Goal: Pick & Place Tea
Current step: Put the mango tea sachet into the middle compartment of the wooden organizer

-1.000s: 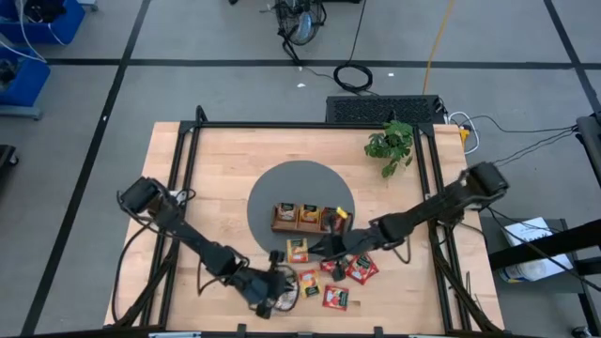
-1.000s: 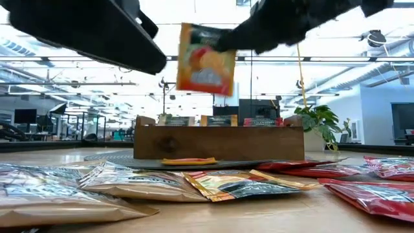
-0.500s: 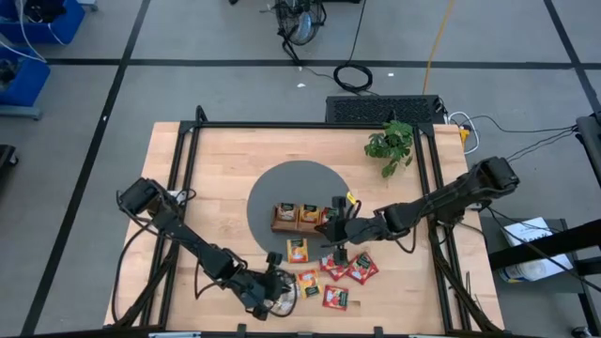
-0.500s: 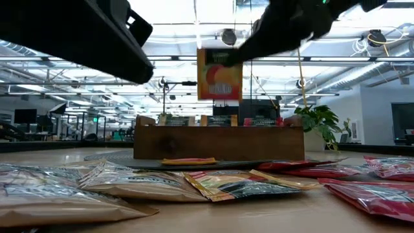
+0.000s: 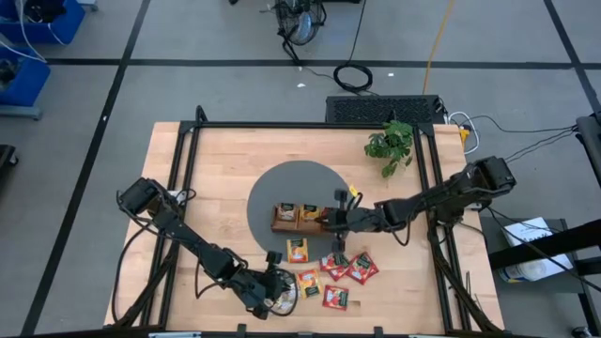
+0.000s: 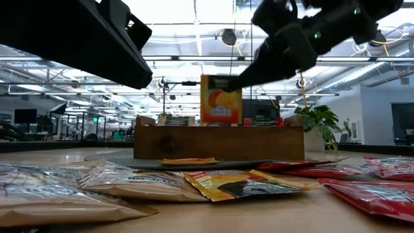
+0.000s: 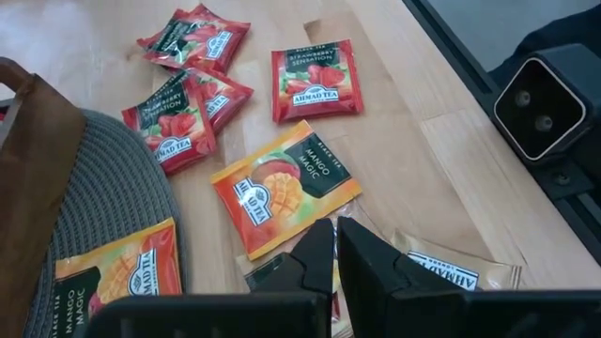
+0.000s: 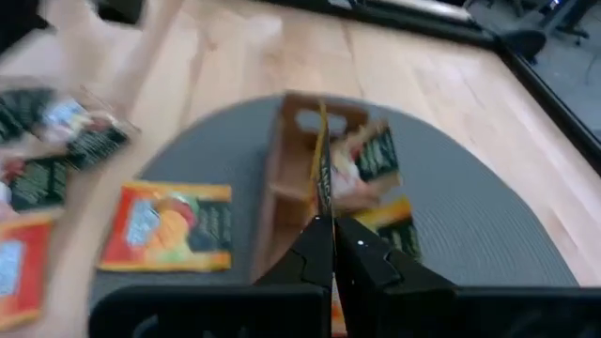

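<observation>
The right gripper (image 5: 335,218), pinching an upright mango tea sachet (image 6: 220,99), has swung from above the loose sachets to the wooden tray (image 6: 218,142); in the low view the sachet has dropped lower, now hanging just above the tray's rim.

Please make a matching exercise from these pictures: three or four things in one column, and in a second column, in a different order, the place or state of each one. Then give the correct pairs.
Things
1. mango sachet
2. wooden tray
3. plant
4. left gripper

Places or states
A. at the table's far right corner
B. low at the near edge, over loose sachets
C. held upright in the air by the right gripper
D. standing on the round grey mat

Pairs: 1-C, 2-D, 3-A, 4-B
</observation>
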